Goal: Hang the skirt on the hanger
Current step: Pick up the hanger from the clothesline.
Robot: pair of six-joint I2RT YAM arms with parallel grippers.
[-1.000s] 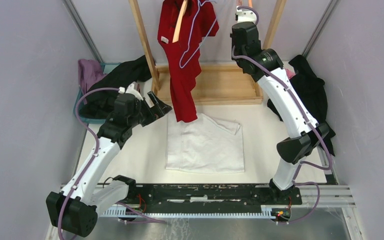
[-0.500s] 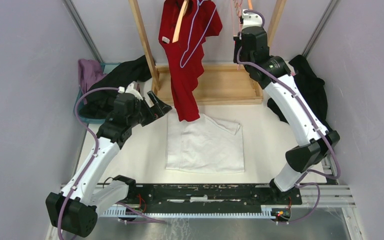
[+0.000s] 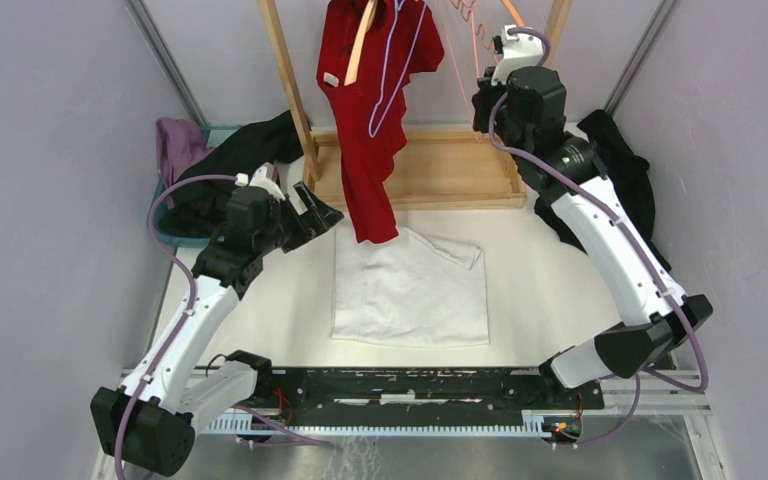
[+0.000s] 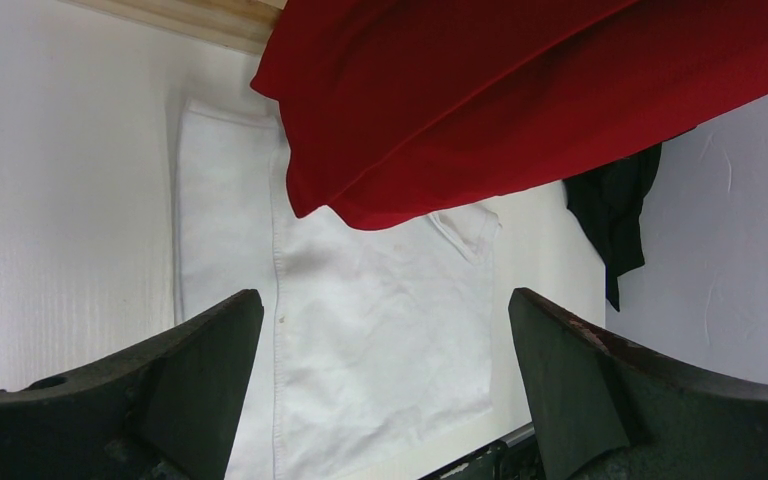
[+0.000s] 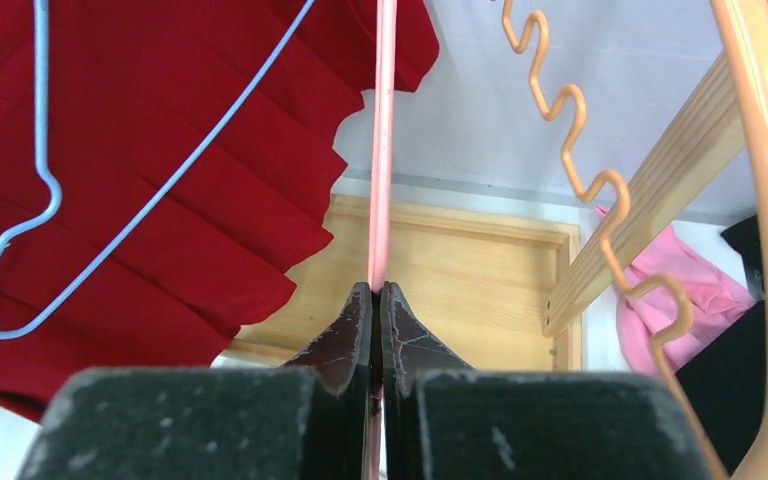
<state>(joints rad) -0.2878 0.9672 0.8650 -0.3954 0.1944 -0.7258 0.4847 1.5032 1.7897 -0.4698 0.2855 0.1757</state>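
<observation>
The white skirt (image 3: 410, 290) lies flat on the table in the middle; in the left wrist view the skirt (image 4: 380, 350) shows between the fingers. My left gripper (image 3: 318, 214) (image 4: 382, 300) hovers open at the skirt's far left corner, holding nothing. Up at the wooden rack, my right gripper (image 3: 482, 100) (image 5: 376, 288) is shut on the thin straight bar of a pink hanger (image 5: 384, 150) (image 3: 457, 60). A red pleated garment (image 3: 370, 120) hangs beside it behind a light blue wire hanger (image 5: 50, 190), its hem just above the skirt.
The rack's wooden base tray (image 3: 430, 170) and posts (image 3: 285, 80) stand at the back. An orange hanger (image 5: 765, 200) with a wavy wire hangs right of my right gripper. A teal bin (image 3: 160, 225) of dark clothes sits at left, black clothes (image 3: 625, 180) and a pink garment (image 5: 660, 310) at right.
My right arm has swung to the right with its elbow dropping outward, with the pink hanger still beside the red garment. The left arm and the skirt have not moved.
</observation>
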